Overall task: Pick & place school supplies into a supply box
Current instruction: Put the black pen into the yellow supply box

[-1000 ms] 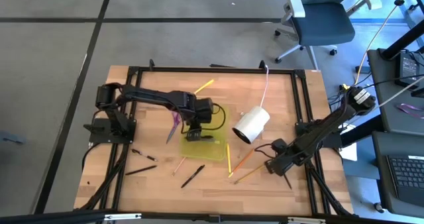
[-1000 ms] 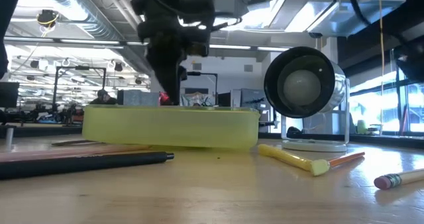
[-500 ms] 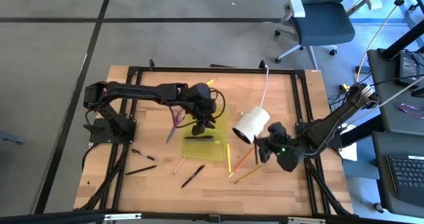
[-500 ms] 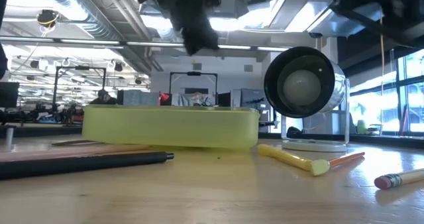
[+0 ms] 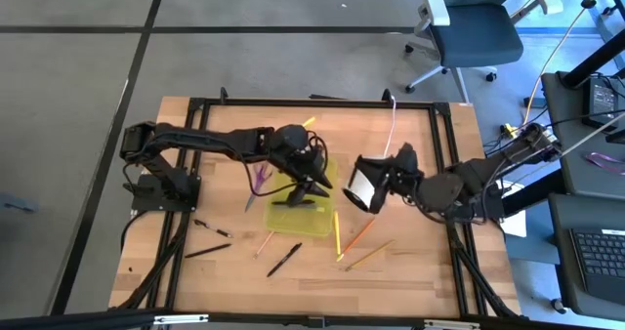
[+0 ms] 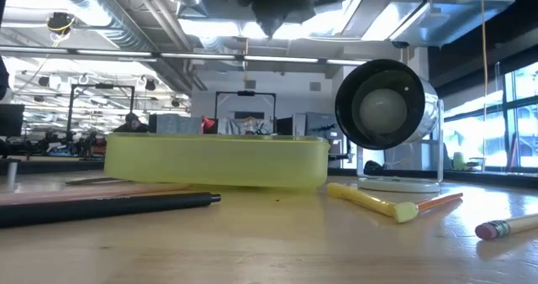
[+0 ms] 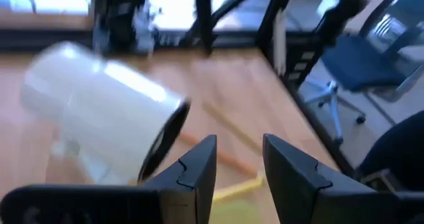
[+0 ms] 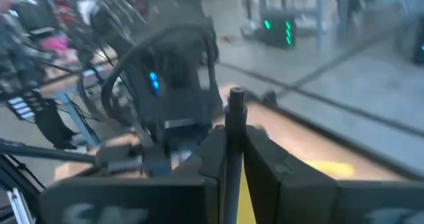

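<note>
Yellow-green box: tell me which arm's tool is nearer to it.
Left. The left tool hangs over the box, above its far edge. The right tool, shut on a dark pen, is off to the side by the white cylinder.

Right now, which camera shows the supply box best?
The high view: the supply box shows whole from above, left gripper over it. The low view gives only its side wall. Neither wrist view shows it clearly.
</note>
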Controlling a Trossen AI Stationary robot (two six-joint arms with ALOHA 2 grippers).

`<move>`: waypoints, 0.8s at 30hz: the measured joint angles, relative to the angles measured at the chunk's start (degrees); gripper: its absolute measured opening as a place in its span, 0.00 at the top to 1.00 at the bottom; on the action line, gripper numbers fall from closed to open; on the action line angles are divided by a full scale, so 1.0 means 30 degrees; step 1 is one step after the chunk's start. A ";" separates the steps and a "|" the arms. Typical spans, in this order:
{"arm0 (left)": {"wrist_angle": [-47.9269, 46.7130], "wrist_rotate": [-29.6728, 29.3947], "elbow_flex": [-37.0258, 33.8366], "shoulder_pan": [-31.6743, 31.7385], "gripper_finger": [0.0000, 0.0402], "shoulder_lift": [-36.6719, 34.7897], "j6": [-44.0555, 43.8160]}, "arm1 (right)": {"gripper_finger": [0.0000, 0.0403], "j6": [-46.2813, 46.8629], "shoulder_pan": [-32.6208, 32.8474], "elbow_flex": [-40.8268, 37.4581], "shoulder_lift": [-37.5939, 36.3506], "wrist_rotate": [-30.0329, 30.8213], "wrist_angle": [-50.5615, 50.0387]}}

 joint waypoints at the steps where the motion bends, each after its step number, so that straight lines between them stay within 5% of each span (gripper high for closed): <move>1: 0.0607 -0.0010 0.0000 -0.0121 0.72 0.0000 -0.0043 | 0.89 -0.0934 -0.0149 0.0000 0.0000 -0.0218 0.0775; 5: 0.2748 -0.0300 0.0007 -0.0465 0.72 0.0000 -0.0911 | 0.89 -0.3314 -0.0562 0.0015 0.0000 -0.1418 0.2858; 11: 0.3051 -0.3457 0.0003 -0.0445 0.73 0.0000 -0.1872 | 0.89 -0.4788 -0.0650 0.0015 0.0000 -0.2080 0.4153; 24: 0.4635 -0.3201 -0.0007 -0.0384 0.75 0.0000 -0.1852 | 0.89 -0.5664 -0.1061 0.0015 0.0000 -0.2430 0.4628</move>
